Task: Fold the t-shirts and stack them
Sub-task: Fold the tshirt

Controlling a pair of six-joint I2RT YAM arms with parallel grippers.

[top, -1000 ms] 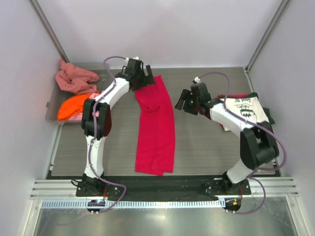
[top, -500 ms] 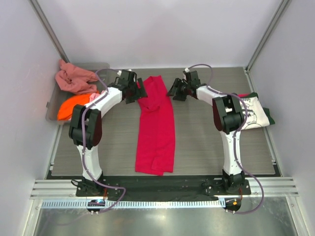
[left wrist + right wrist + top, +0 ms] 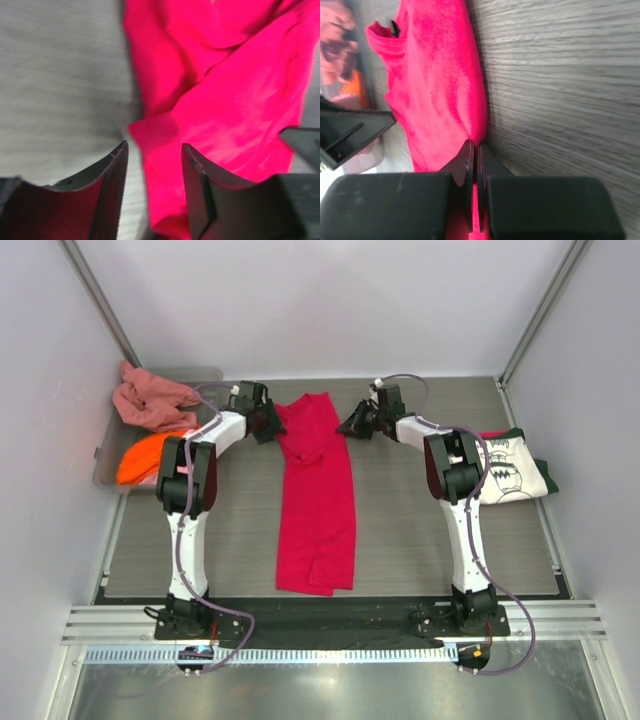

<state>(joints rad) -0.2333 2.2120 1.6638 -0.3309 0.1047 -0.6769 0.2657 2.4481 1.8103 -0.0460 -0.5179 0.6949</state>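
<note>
- Two arms reach to the far side of the table (image 3: pixel 400 530), one gripper at each upper corner of a single outspread shirt.
- One crimson t-shirt (image 3: pixel 318 490) lies mid-table as a long strip folded lengthways, running from the far edge toward the arm bases. Its cloth is plain and bright red, creased near the collar, and the near hem is doubled over.
- The left gripper (image 3: pixel 152 150) sits at the shirt's far left corner. Its fingers are spread, with the cloth's edge lying between them and not clamped.
- The right gripper (image 3: pixel 474 150) is at the far right corner, its fingers pressed together and pinching the shirt's edge against the tabletop.
- One pile is on the right side of the table. A cream t-shirt (image 3: pixel 505 468) with dark print is on top, and a dark green t-shirt (image 3: pixel 547 481) shows at the edges beneath it.
- One clear grey bin (image 3: pixel 105 455) stands at far left and holds at least three bunched shirts. A salmon-pink t-shirt (image 3: pixel 150 400) drapes over its far rim, and an orange t-shirt (image 3: pixel 150 455) lies nearer.
</note>
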